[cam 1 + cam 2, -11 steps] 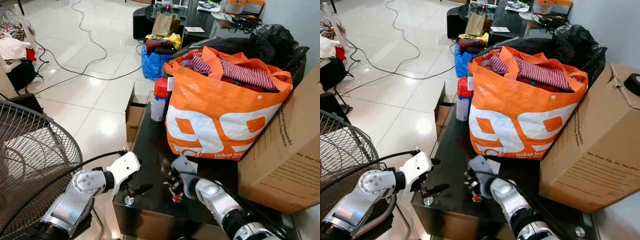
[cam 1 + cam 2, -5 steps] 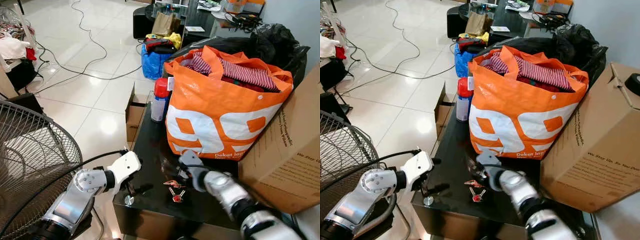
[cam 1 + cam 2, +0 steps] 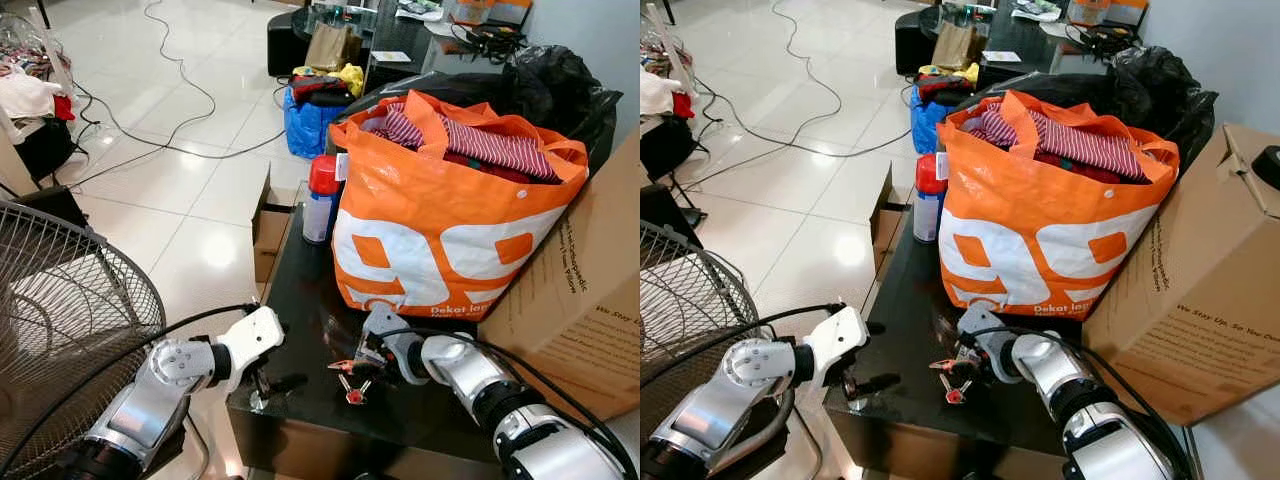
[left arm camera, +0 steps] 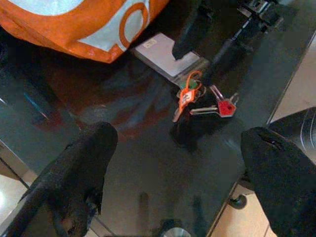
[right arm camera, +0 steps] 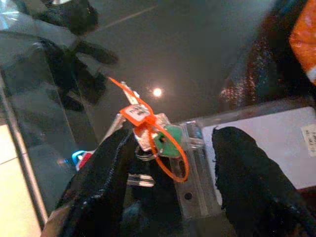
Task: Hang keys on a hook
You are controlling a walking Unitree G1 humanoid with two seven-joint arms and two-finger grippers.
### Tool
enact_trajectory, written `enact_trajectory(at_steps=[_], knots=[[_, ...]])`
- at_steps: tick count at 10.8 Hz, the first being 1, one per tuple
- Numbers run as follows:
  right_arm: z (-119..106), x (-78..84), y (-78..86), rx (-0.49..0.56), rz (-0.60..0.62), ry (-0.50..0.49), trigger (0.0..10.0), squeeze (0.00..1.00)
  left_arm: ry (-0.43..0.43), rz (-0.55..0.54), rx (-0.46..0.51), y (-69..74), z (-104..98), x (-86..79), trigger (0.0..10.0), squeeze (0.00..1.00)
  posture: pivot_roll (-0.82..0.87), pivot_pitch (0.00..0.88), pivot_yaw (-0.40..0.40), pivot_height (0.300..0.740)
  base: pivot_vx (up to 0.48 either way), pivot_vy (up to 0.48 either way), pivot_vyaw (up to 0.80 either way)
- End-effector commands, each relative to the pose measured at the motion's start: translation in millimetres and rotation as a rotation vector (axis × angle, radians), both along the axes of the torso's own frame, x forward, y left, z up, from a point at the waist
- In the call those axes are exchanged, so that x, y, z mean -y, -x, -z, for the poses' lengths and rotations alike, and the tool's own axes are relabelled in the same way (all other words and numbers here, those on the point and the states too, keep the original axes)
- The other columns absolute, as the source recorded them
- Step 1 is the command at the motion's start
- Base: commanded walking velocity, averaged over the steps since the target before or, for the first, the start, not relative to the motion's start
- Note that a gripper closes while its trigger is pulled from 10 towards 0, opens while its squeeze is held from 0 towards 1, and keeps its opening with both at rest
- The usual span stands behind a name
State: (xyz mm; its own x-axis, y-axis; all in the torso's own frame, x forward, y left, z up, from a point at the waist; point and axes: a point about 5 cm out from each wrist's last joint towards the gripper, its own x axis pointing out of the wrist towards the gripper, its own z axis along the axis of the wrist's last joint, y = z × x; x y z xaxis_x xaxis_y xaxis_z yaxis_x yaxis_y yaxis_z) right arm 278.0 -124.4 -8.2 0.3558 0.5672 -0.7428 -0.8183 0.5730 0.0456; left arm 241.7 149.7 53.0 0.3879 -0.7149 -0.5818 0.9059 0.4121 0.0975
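- Keys (image 3: 350, 380), a small bunch with a red-headed key, a green fob and an orange plastic tag, lie loose on the glossy black glass table (image 3: 300, 290) below the orange shopping bag (image 3: 440, 220).
- Right gripper (image 3: 365, 352), over the bunch a second ago and then pulled back, has returned low beside it, fingers spread and holding nothing; no grasp yet, so the pick-up remains to be made.
- Its wrist camera shows the orange tag loop between the two black fingers (image 5: 98, 177), keys just ahead, beside a white card (image 5: 276, 133).
- Left gripper (image 3: 262, 378) waits open at the table's near edge.
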Motion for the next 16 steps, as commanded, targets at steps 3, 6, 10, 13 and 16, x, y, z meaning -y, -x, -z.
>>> enact_trajectory(at_steps=[3, 6, 10, 13, 16], knots=[[-3, -1.6, -7.4, 0.045, 0.039, 0.033, 4.0, 0.0, -0.005, 0.027, -0.002, -1.1, -3, 3.4, 10.0, 0.24, 0.0, 0.0, -0.096, 0.74, 0.0, 0.0, 0.0], [2, -5.5, -3.3, 0.055, -0.003, 0.091, 2.8, 0.0, -0.006, 0.032, -0.006, -1.0, -3, 3.7, 10.0, 0.25, 0.0, 0.0, -0.096, 0.74, 0.0, 0.0, 0.0], [8, -1.3, 2.6, 0.041, -0.057, 0.154, 2.6, 0.0, -0.004, 0.03, -0.007, -1.0, -3, 4.1, 10.0, 0.24, 0.0, 0.0, -0.099, 0.74, 0.0, 0.0, 0.0], [11, -3.4, 5.0, 0.042, -0.055, 0.155, 5.1, 0.0, -0.003, 0.034, -0.007, -1.9, -3, 5.8, 10.0, 0.24, 0.0, 0.0, -0.099, 0.74, 0.0, 0.0, 0.0], [1, -10.4, -1.0, 0.014, 0.028, -0.036, 0.0, 0.0, -0.002, 0.03, -0.003, -3.6, -4, 6.6, 10.0, 0.24, 0.0, 0.0, -0.104, 0.74, 0.0, 0.0, 0.0]])
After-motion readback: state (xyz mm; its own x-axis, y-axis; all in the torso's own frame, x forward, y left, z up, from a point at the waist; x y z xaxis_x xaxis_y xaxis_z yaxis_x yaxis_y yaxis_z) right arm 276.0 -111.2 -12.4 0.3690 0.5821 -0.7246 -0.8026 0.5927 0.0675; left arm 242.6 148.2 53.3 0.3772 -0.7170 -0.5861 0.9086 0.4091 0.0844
